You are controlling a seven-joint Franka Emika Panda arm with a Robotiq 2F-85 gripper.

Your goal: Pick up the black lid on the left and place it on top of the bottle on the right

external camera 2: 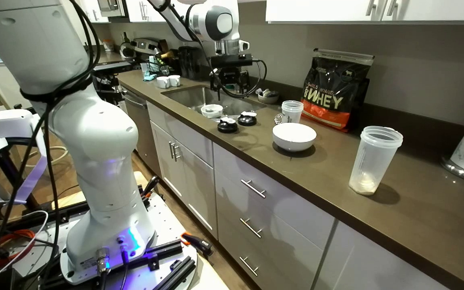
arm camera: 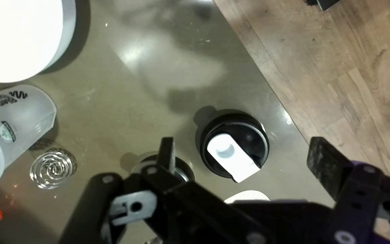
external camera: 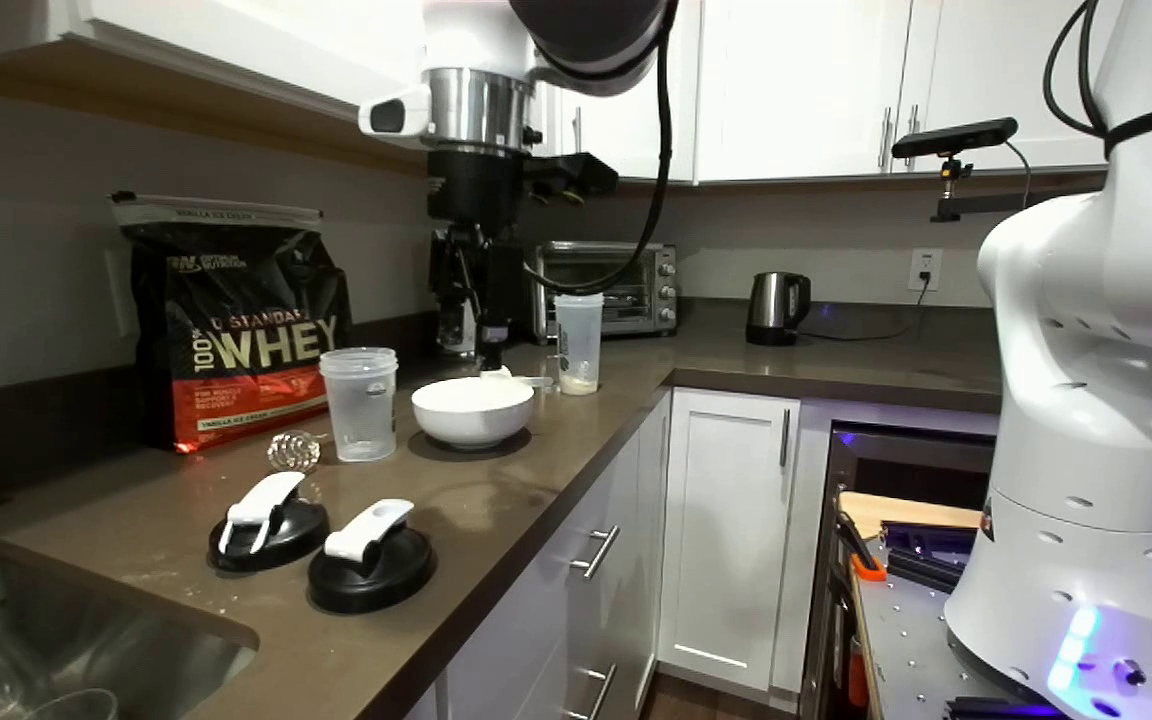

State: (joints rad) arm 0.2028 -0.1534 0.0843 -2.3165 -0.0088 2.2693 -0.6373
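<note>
The black gripper (arm camera: 244, 153), spread wide and empty, hangs above the round black plastic lid (external camera 2: 227, 126), near left in an exterior view; reaching seems in hand; next, lower around it.

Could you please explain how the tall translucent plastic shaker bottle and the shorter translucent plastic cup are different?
The tall translucent plastic shaker bottle is slim for its height, while the shorter translucent plastic cup is squatter. The bottle has pale powder at its bottom; no powder shows in the cup. The cup stands close to the black-and-red whey bag; the bottle stands farther away. Both stand upright and lidless on the brown counter.
</note>
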